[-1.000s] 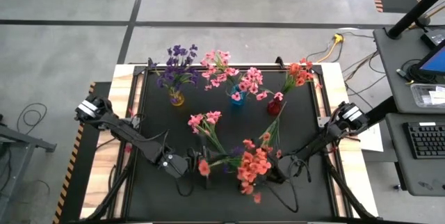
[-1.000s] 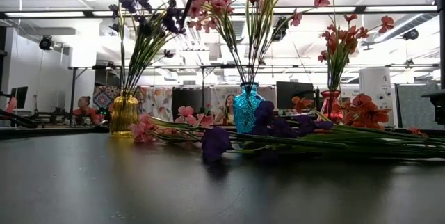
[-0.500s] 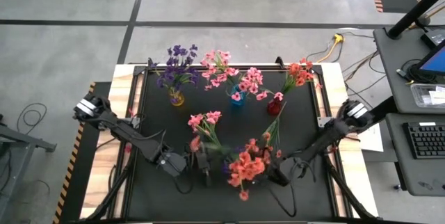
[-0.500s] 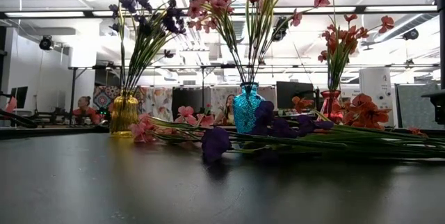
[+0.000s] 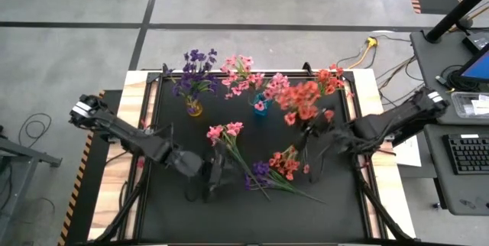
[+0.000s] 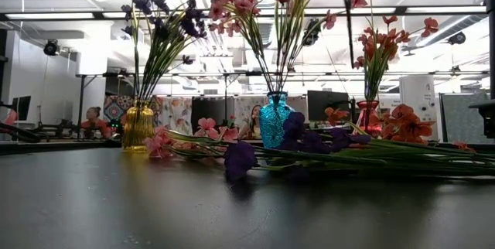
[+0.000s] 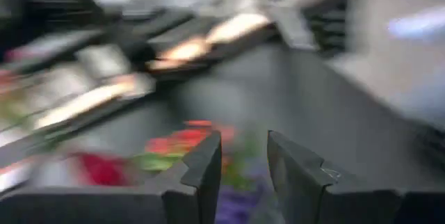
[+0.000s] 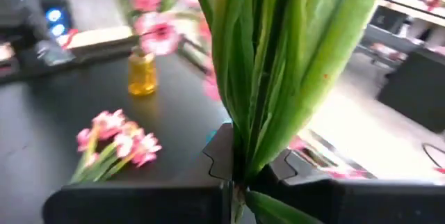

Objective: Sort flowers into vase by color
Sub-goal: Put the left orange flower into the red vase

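The black counter (image 5: 168, 108) lies bare along its near edge. Right fingers (image 5: 321, 134) grasp a coral sprig (image 5: 299, 98) beside the red vase (image 6: 368, 114); left fingers (image 5: 216, 179), parted, flank loose flowers (image 5: 263, 171).

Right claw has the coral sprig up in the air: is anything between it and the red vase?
Nothing solid that I can see. The right claw holds the coral sprig by its stems close beside the red vase. That vase already holds coral flowers, so the new stems must slip in beside them.
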